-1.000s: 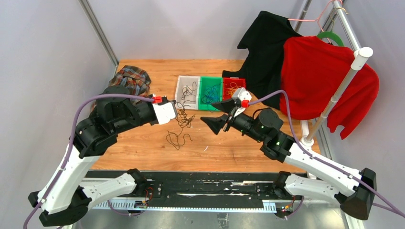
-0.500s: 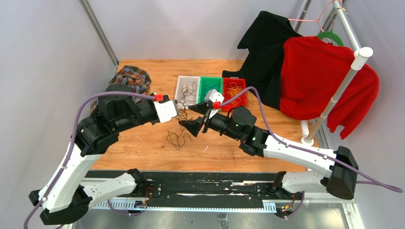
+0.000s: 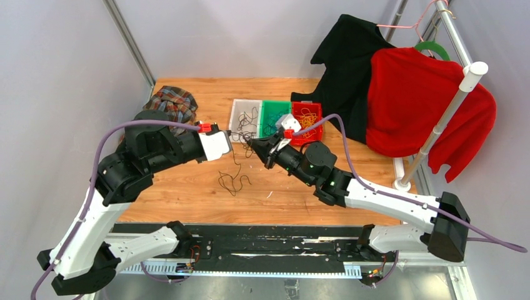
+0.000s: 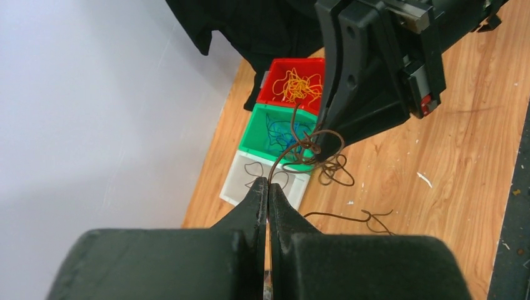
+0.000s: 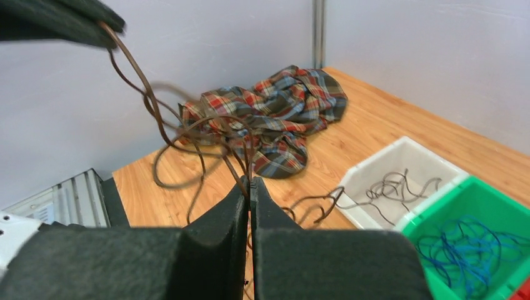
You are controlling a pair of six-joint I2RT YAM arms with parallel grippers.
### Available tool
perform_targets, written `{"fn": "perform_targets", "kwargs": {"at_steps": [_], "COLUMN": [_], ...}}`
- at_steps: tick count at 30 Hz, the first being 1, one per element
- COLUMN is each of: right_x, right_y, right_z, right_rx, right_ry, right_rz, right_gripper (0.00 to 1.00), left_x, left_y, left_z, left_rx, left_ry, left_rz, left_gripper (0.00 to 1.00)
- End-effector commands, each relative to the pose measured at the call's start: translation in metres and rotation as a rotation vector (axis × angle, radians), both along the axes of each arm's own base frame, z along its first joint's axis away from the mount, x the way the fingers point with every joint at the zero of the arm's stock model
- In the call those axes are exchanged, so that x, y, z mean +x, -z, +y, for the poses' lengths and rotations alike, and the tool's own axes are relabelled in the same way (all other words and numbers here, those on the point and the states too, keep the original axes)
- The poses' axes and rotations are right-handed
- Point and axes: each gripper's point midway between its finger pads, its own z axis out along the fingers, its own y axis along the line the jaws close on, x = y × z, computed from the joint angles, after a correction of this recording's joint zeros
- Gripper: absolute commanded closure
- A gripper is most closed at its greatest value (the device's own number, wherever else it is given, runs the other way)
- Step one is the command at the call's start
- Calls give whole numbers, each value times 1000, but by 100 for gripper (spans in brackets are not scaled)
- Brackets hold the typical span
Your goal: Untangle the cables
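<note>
A loose tangle of dark brown cables (image 4: 326, 164) hangs between my two grippers above the wooden table (image 3: 187, 194). My left gripper (image 4: 269, 183) is shut on one brown strand, which slopes down toward the right gripper (image 4: 322, 145). In the right wrist view my right gripper (image 5: 251, 182) is shut on strands of the same tangle, while the left gripper's fingertips (image 5: 94, 24) hold the strand at top left. From above, the left gripper (image 3: 232, 137) and right gripper (image 3: 252, 145) nearly meet. More brown loops (image 3: 232, 182) trail onto the table below.
Three bins stand in a row behind: white (image 3: 237, 125) with dark cables, green (image 3: 265, 111) with blue ones, red (image 3: 316, 112) with orange ones. A plaid cloth (image 3: 170, 103) lies back left. Black (image 3: 350, 69) and red (image 3: 419, 106) garments hang from a rack (image 3: 447, 119) at right.
My right arm swung left with its jaws open, reached the tangle beside the left gripper and shut on it. The tangle stayed at about the same height. The left arm held still.
</note>
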Motion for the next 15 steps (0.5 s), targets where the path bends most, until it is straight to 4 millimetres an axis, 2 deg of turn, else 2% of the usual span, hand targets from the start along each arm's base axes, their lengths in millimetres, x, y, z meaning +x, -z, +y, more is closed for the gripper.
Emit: {"fn": "perform_targets", "kwargs": {"at_steps": [1, 10, 15], "right_x": [0, 3, 16], "right_y": [21, 64, 90], "right_z": [-25, -74, -114], "right_rx": [-30, -166, -221], "right_ry": [85, 219, 363], "right_rz": [27, 79, 161], "right_gripper": [99, 99, 99], "left_x": [-4, 2, 9], "left_y": [-22, -42, -55], "left_z": [7, 16, 25], "left_rx": [-25, -2, 18], "left_ry": [-1, -36, -81], "left_rz": [-65, -161, -220], "left_gripper": [100, 100, 100]}}
